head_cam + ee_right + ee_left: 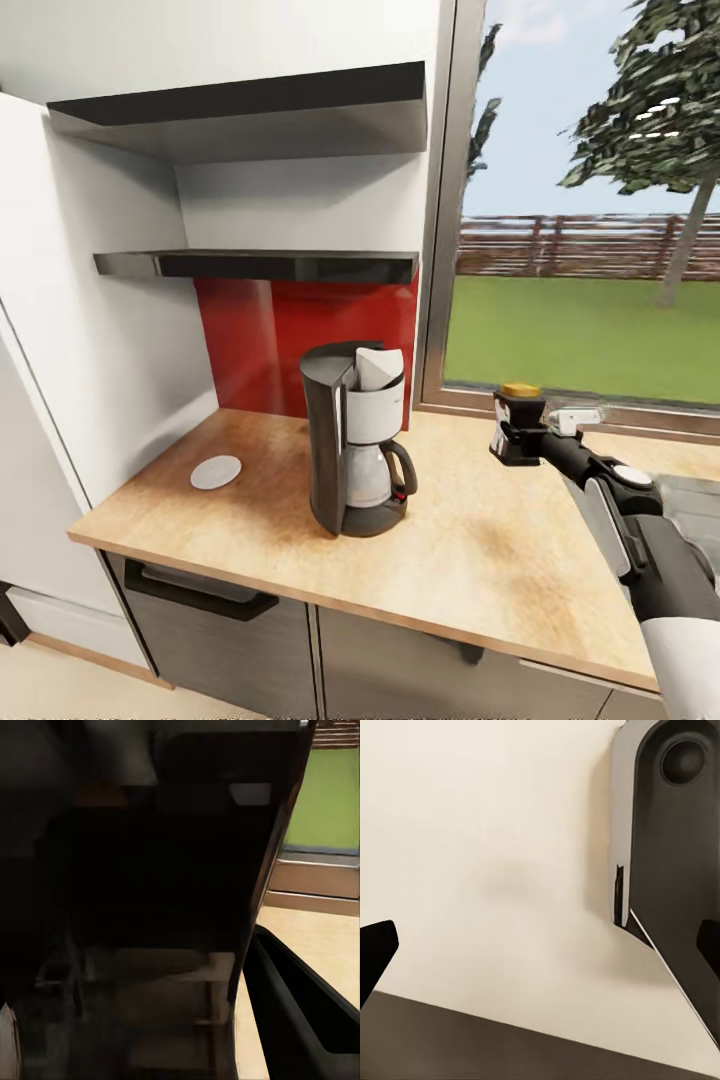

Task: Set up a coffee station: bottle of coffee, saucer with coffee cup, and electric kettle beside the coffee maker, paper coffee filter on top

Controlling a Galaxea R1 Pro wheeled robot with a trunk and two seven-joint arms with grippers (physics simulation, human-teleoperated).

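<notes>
We've got the right gripper (pixel 512 440) clamped round the coffee jar (pixel 519 415), held above the counter (pixel 500 540) right of the coffee maker (pixel 355 450); saucer (pixel 216 471) sits left

Yellow-lidded bottle of coffee (pixel 518 424) upright, above the kitchen countertop (pixel 480 545)

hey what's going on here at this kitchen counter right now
A robot is setting up a coffee corner. Its right gripper holds the coffee jar with the yellow lid, jaws closed on it, above the wooden countertop by the window, well to the right of the coffee maker. A white paper filter sits on top of the machine, and a small white saucer lies to its left. Both shelves look bare.
</notes>
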